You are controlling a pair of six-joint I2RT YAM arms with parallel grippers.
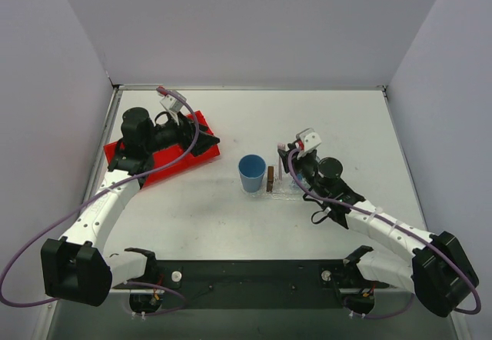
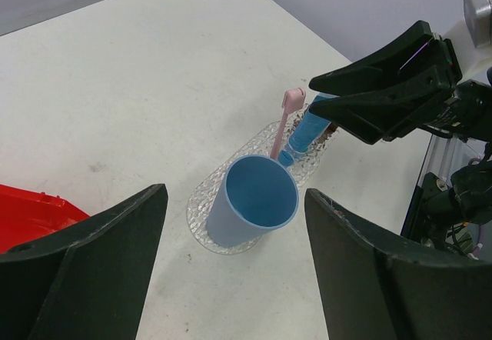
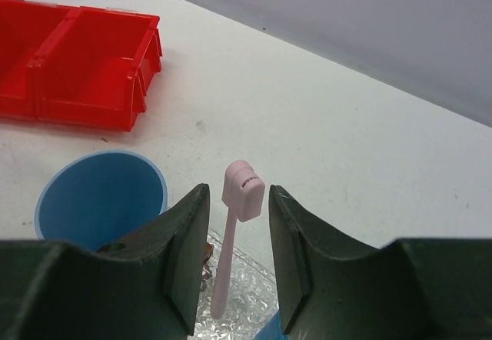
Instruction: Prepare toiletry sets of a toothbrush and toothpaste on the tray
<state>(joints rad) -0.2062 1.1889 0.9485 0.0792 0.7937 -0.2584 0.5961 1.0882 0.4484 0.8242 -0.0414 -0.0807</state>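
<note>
Toothbrush (image 3: 233, 240) stands upright at the tray (image 1: 270, 180), just beside the blue cup (image 2: 257, 205). Right gripper (image 2: 315, 98) looks part open at the brush's head, near the blue toothpaste tube (image 2: 306, 131), which slants down next to the brush. Left gripper (image 2: 234, 195) is spread wide and empty, near the red bin (image 3: 92, 71). Judgement: leave the tube as it stands in the tray. Avoid nudging the brush.

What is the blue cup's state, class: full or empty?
Empty: the left wrist view looks into the blue cup and shows only bare blue walls.
</note>
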